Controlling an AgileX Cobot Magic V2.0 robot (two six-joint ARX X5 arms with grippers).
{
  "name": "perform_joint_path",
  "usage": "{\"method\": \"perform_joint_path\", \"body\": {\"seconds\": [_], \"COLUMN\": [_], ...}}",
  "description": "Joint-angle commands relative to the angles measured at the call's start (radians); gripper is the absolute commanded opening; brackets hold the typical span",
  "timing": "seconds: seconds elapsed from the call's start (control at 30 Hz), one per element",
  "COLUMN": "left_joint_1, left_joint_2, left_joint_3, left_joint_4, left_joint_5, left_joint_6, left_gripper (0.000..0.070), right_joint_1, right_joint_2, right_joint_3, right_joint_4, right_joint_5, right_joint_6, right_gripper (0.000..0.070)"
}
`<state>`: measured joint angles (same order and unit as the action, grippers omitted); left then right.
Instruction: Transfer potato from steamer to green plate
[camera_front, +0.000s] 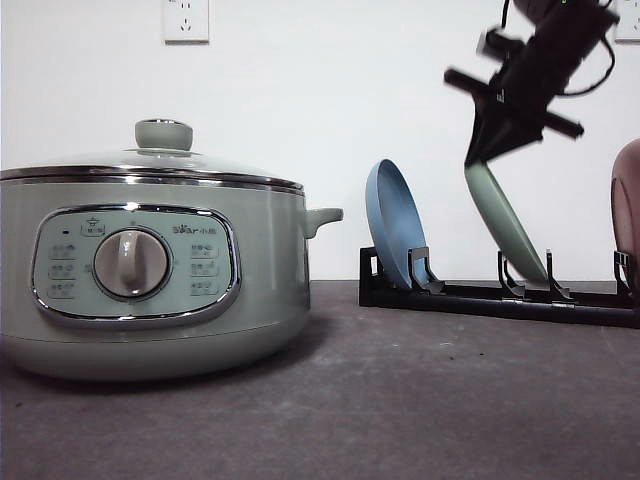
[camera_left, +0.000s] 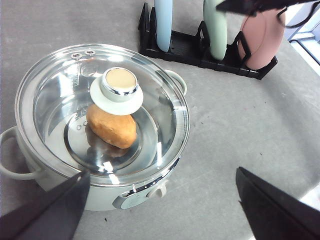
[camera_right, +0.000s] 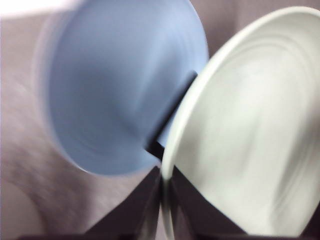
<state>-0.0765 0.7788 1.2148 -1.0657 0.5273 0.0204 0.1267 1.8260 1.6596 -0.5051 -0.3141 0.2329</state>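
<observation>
Front view: the steamer (camera_front: 150, 270), a squat, round, pale sage-green pot with a chrome-rimmed panel and central dial, sits on the grey, slightly grainy table (camera_front: 420, 400) with its glass lid (camera_front: 150, 165) on. To its right a black slotted rack (camera_front: 500, 298) holds a matte blue plate (camera_front: 392, 225) on edge, and the green plate (camera_front: 505, 225) leans beside it. The right gripper (camera_front: 487, 150) is closed on the green plate's upper rim. In the right wrist view its dark fingers (camera_right: 145, 205) pinch that raised rim, though the picture is blurred.

In the left wrist view, the potato (camera_left: 111, 126), lumpy, oval and smooth orange-brown, lies inside the steamer under the clear lid, partly behind the green knob (camera_left: 119, 90). The left gripper (camera_left: 162, 207) hangs above with its black fingers (camera_left: 55, 210) spread wide, holding nothing. A pink dish (camera_left: 260, 42) stands at the rack's far end.
</observation>
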Motion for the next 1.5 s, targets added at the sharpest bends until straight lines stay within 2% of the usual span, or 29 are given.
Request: {"method": "perform_joint_path", "body": {"seconds": [0.0,0.13,0.33,0.7,0.83,1.0,1.13,1.3,1.47], "left_joint_1": [-0.002,-0.002,-0.002,-0.002,-0.002,-0.002,-0.002,-0.002,-0.002], "left_joint_2": [0.005,0.005,0.005,0.005,0.005,0.005,0.005,0.005,0.005], "left_joint_3": [0.021,0.021,0.021,0.021,0.022,0.022,0.022,0.021,0.022], "left_joint_4": [0.010,0.011,0.011,0.011,0.011,0.011,0.014,0.015,0.015], "left_joint_5": [0.005,0.005,0.005,0.005,0.005,0.005,0.005,0.005,0.005], "left_joint_6": [0.009,0.009,0.009,0.009,0.010,0.010,0.010,0.010,0.010], "left_gripper": [0.0595,0.0595,0.0595,0.0595,0.0595,0.0595,0.0595,0.0595,0.0595], "right_joint_1": [0.009,0.009,0.013,0.099,0.146,0.237,0.336,0.477,0.599], "right_joint_2": [-0.047,-0.111,-0.222,-0.406,-0.449,-0.474,-0.474,-0.474,-0.474], "right_joint_3": [0.030,0.045,0.048,0.048,0.048,0.048,0.041,-0.026,-0.152], "right_joint_4": [0.035,0.033,-0.021,-0.229,-0.343,-0.540,-0.662,-0.707,-0.700], "right_joint_5": [-0.002,-0.007,-0.061,-0.049,-0.038,0.093,0.182,0.314,0.377], "right_joint_6": [-0.003,-0.004,-0.008,-0.118,-0.175,-0.279,-0.321,-0.324,-0.309], "right_gripper": [0.0008,0.0008,0.0008,0.0007,0.0007,0.0007,0.0007,0.0007,0.0007]}}
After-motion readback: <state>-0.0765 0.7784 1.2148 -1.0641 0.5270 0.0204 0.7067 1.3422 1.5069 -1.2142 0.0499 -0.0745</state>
